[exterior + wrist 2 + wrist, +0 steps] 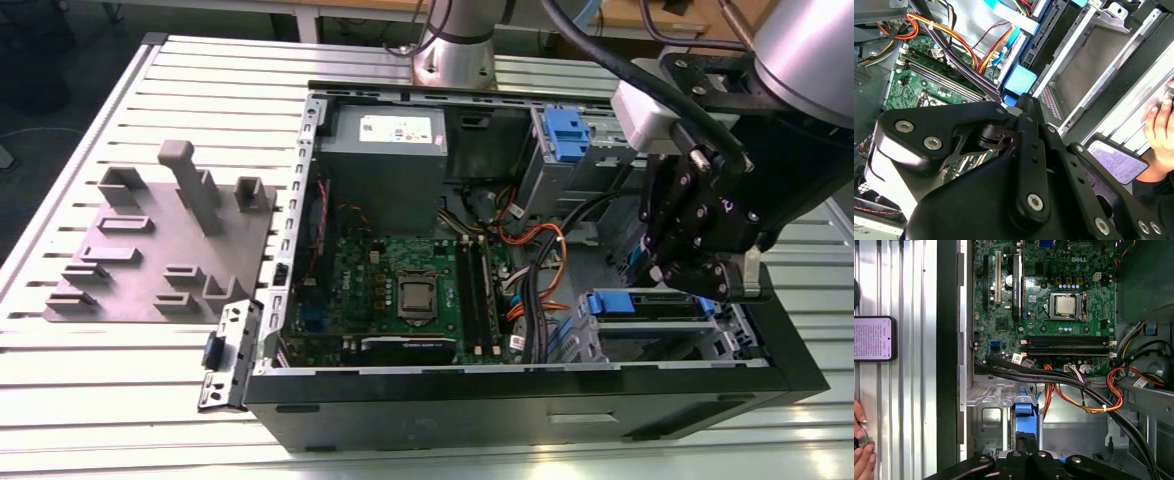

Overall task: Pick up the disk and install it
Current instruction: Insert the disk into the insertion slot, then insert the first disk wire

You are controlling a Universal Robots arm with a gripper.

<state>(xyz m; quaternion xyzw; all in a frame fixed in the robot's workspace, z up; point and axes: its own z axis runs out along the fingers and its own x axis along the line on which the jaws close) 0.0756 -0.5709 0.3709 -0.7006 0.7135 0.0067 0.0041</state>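
The disk point(627, 304) stands on its edge in the lower drive bay at the case's front corner, on the exterior view's right, its blue carrier end pointing toward the motherboard. My gripper point(714, 288) hangs straight over the disk's other end. In the first wrist view the blue-edged disk point(1024, 412) runs from the bay's metal frame down between the gripper point(1027, 462) links. In the second wrist view the gripper point(1026, 102) tip sits right against the disk's blue end point(1019, 82). It looks shut.
The open computer case point(534, 380) lies on a slatted table with a grey power supply point(387, 135) at the back. Orange and black cables point(1079, 390) run beside the bay. A grey fixture plate point(160, 250) lies outside. A phone point(874, 338) and a person's hand point(861, 450) rest nearby.
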